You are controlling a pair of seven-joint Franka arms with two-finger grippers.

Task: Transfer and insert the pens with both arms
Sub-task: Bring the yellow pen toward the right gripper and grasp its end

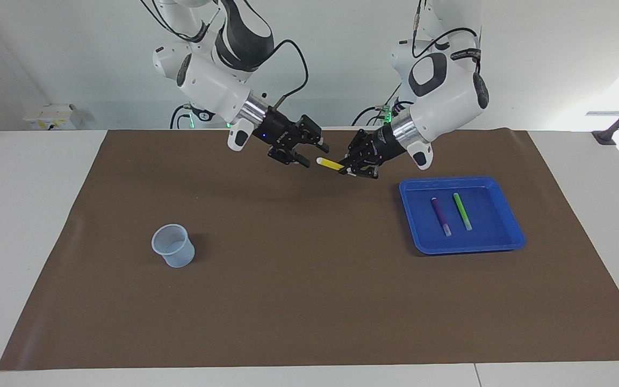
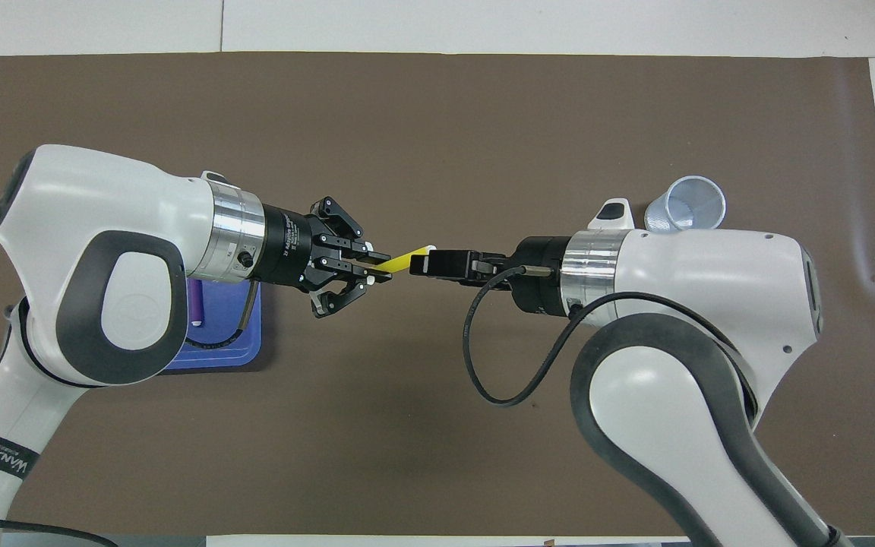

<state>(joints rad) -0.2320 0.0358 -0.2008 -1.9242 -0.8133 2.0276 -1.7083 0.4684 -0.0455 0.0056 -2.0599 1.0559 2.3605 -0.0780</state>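
I see a short yellow marker pen with a pale cap end (image 1: 329, 163), held slantwise in the air over the brown mat (image 1: 309, 301) that covers the white counter (image 1: 30, 226). My left tool (image 1: 351, 169) is clamped on the pen's back end, so the capped end sticks out free toward my right tool (image 1: 309, 155). The right tool sits at that free end, its fingers set around the cap; I cannot tell whether they have gripped yet. I judge this to be the mid-air handover, the pen offered lengthwise so that both tools have room on it.

The other two pens, a purple one (image 1: 440, 216) and a green one (image 1: 462, 212), lie side by side in a shallow blue plastic tray (image 1: 508, 236), which sits just beside the left tool's spot, toward the left arm's end of the counter.

A small translucent pale-blue cup (image 1: 173, 245) stands upright, well apart from the tray, toward the right arm's end, probably where the pens should go.
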